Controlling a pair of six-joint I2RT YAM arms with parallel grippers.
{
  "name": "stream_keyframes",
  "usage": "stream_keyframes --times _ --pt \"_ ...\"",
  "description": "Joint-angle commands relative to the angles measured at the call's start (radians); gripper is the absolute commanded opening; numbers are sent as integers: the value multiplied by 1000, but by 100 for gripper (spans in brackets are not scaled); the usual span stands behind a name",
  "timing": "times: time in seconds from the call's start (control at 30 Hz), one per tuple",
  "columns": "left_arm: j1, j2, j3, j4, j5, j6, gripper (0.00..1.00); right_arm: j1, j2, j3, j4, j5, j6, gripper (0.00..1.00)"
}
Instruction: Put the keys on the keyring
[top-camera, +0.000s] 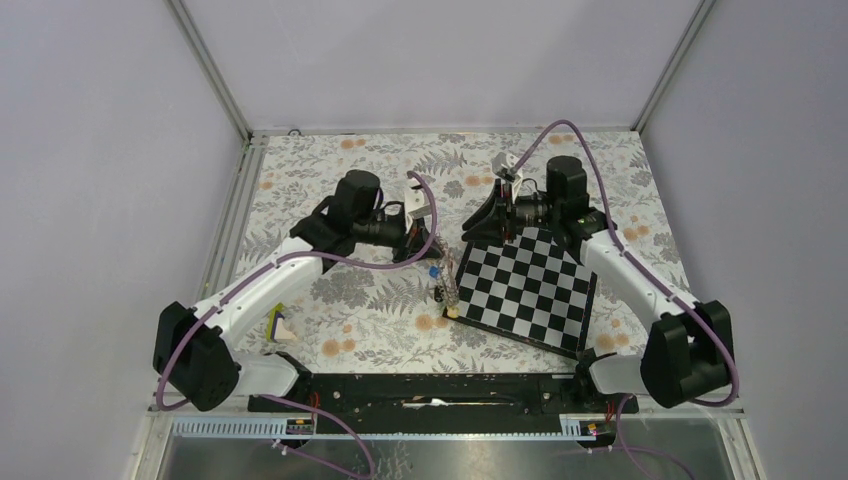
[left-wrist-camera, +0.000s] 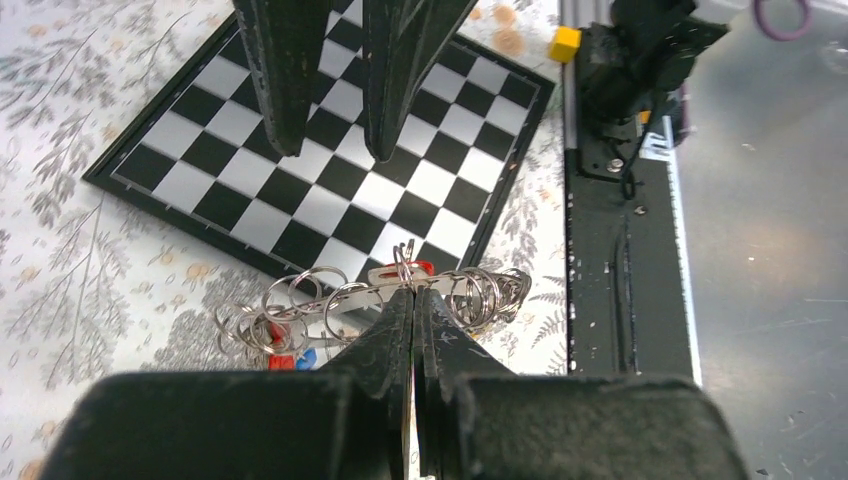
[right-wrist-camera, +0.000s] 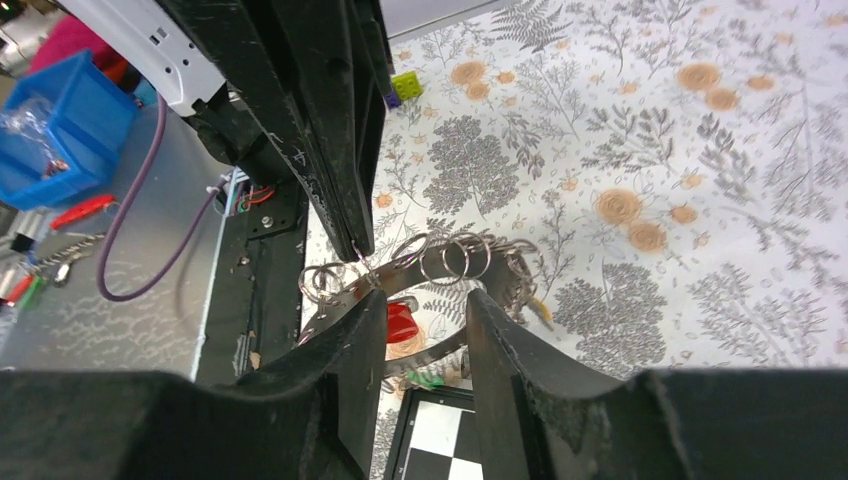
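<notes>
LEFT: your left gripper (left-wrist-camera: 412, 298) has its fingers pinched tight on the keyring (left-wrist-camera: 345, 300), held edge-on | RIGHT: your right gripper (right-wrist-camera: 425, 300) has its fingers spread, tips near the ring but apart from it | KEYRING: at the 9 o'clock edge of the chessboard (top-camera: 525, 285), above the floral cloth (top-camera: 350, 300) | KEYS: a red key (right-wrist-camera: 402, 322) hangs below, with small split rings (left-wrist-camera: 480, 295) strung along the ring

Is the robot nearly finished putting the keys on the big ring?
Partly, it seems. Many small silver loops already hang along the big ring, with a red tag among them. Right now the left hand is pinching the ring, and the right hand is open close beside it. I cannot tell how many keys are left to add.
</notes>
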Motion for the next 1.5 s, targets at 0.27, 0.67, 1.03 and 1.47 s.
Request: stream_keyframes --times 0.27,0.67,1.03,1.47 --pt "9 41 84 211 275 -129 0 -4 -146 70 -226 -42 -218 43" --pt "11 43 38 355 276 -276 0 0 -207 23 -190 -60 -156 47" --pt "10 52 18 385 272 -306 0 24 -199 -19 -62 -53 -62 45" --pt "9 51 -17 448 271 -352 0 44 -183 -40 -18 -36 -28 40"
